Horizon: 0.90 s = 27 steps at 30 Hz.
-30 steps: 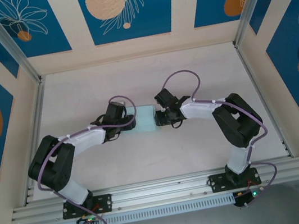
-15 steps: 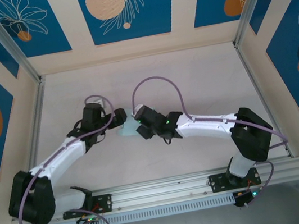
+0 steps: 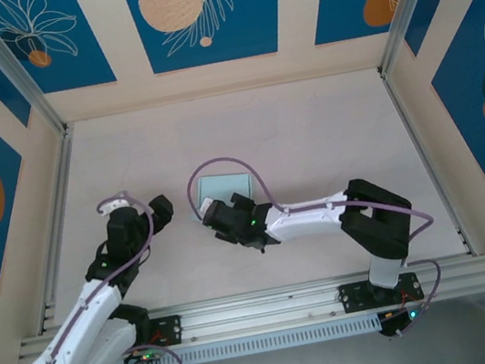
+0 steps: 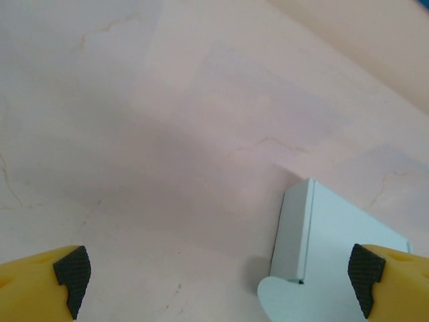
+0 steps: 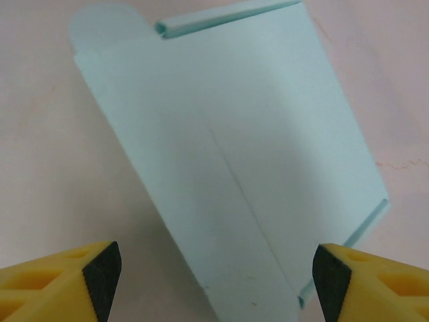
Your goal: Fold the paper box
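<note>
- left gripper [image 3: 159, 211]: jaws spread wide, nothing between them. In the wrist view it's mostly bare table [image 4: 167, 134] between the two pads [image 4: 72, 268], with the box's corner and tab showing at the right.
- from that gripper, the paper box [image 3: 225, 187] sits ahead and off to its right, near but not touching. In the left wrist view it pokes in right next to the right-hand pad.
- progress, my read: mostly there. It's not a flat sheet, it's a closed-up shallow rectangle lying on the table with the sides turned in. You can see a folded-over edge [image 5: 221, 17] along the far side.
- what's left, as a guess: a rounded tab [image 5: 107, 23] sticks out at one corner, so maybe one tuck to go. Can't tell from here whether the flaps are actually locked.
- orientation: it lies flat, broad face up. From above, the long axis runs left-right across the table, squared up with it or close to.
- right gripper [image 3: 211, 213]: also open, holding nothing. The box sits just ahead of its fingertips and slightly to its right, turned at an angle to the fingers with a near corner pointing back between them. It doesn't look like it's touching either pad.
</note>
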Each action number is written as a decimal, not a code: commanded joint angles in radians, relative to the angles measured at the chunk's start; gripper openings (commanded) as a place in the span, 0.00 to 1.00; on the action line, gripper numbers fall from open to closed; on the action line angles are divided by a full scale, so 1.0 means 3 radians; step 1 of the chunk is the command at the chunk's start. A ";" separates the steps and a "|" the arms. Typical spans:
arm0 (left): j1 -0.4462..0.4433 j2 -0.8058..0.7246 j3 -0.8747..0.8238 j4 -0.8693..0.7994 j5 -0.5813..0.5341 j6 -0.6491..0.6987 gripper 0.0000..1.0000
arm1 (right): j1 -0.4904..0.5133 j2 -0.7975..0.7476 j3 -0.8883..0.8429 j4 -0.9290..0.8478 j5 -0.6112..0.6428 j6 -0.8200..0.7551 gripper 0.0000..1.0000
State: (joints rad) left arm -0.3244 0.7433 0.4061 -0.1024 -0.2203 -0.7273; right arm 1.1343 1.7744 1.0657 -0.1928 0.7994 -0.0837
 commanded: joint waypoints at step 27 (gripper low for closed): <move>0.0059 -0.0192 -0.0041 -0.0044 -0.0238 0.0093 1.00 | -0.0142 0.0330 0.0666 0.0091 0.0325 -0.0547 0.00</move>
State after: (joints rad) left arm -0.3195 0.6834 0.3889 -0.1131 -0.2749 -0.7235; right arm 1.0988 1.9312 1.2144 -0.1345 0.9081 -0.2333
